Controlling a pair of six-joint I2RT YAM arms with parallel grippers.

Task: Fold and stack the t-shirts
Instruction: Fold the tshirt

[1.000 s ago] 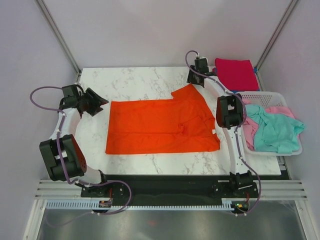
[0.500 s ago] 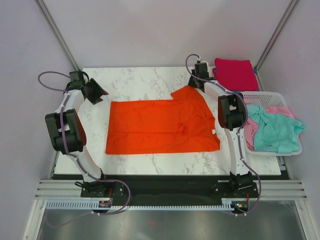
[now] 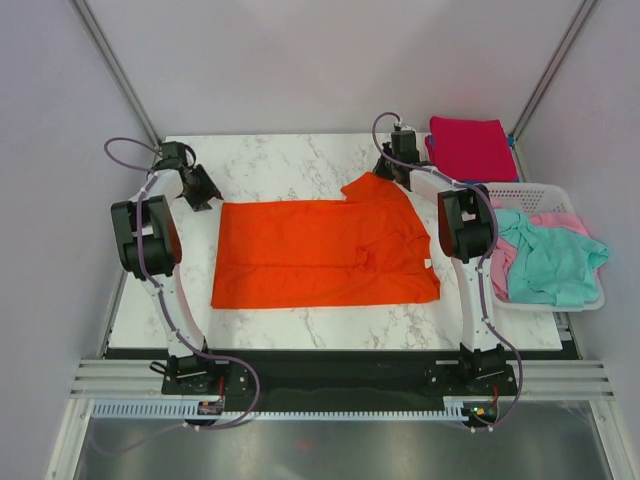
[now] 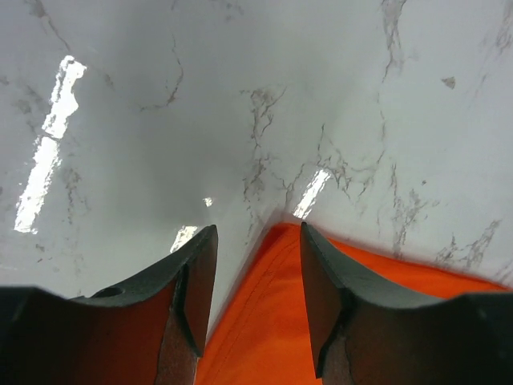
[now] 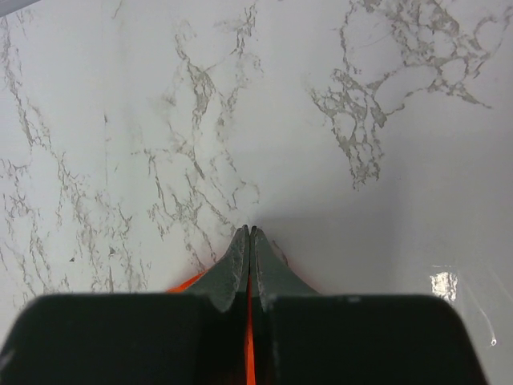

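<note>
The orange-red t-shirt (image 3: pixel 320 250) lies spread flat in the middle of the marble table (image 3: pixel 280 160). My left gripper (image 3: pixel 205 190) hovers at its far left corner. In the left wrist view that gripper (image 4: pixel 258 228) stands open, and the shirt's corner (image 4: pixel 264 321) lies between the jaws, untouched by either. My right gripper (image 3: pixel 392 172) sits at the shirt's far right sleeve. The right wrist view shows it (image 5: pixel 250 229) shut, with a thin strip of orange cloth (image 5: pixel 186 282) pinched between the fingers. A folded magenta t-shirt (image 3: pixel 472 148) lies at the far right corner.
A white slotted basket (image 3: pixel 560 190) stands at the table's right edge and holds a teal shirt (image 3: pixel 550 260) and a pink shirt (image 3: pixel 500 265). Metal frame posts rise at both far corners. The near edge of the table runs along the arm bases.
The left arm has come down to the shirt's far left corner, its jaws narrowing a little. The right gripper has shut on the sleeve.
</note>
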